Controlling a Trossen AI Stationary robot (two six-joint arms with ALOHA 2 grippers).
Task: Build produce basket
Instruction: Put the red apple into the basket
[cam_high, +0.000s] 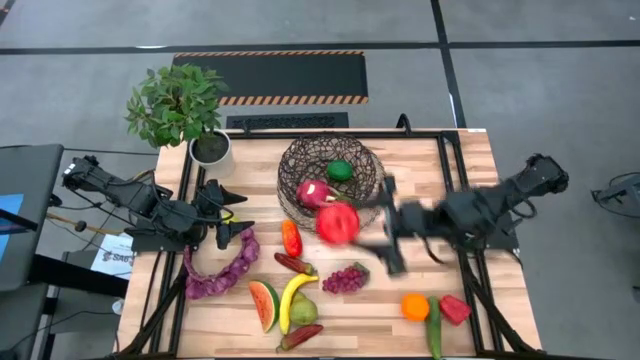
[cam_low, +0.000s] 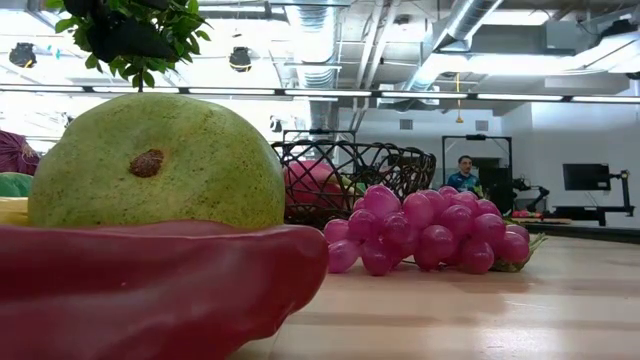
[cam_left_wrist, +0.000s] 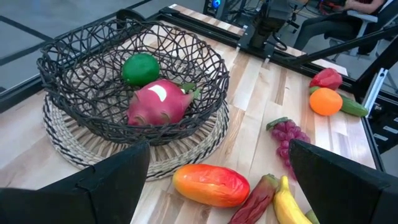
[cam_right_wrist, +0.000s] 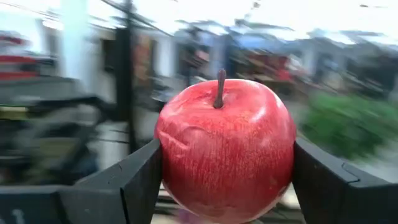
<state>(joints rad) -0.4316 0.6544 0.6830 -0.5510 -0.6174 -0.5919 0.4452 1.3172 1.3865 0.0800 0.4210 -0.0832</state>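
Glossy red apple (cam_right_wrist: 225, 149), wire-mesh basket (cam_left_wrist: 134, 93)

The apple (cam_right_wrist: 225, 149) between my dark right pincer's (cam_high: 372, 232) fingers is glossy red with fine paler streaks and a brown stem. The basket (cam_high: 331, 176) is dark brown wire mesh on a tan woven base; inside lie a pink dragon fruit (cam_left_wrist: 159, 102) with a white patch and a plain green round fruit (cam_left_wrist: 140, 68). At its six o'clock on the pale, striped wooden surface (cam_high: 470, 180): an orange-red mango (cam_left_wrist: 210, 185), purple grapes (cam_high: 345, 279), a yellow banana (cam_high: 293, 299), and a watermelon slice (cam_high: 263, 305) of red flesh, green rind. An orange (cam_high: 415, 306) sits beside a red pepper (cam_high: 454, 309). My left pincer (cam_high: 238, 214) is black.
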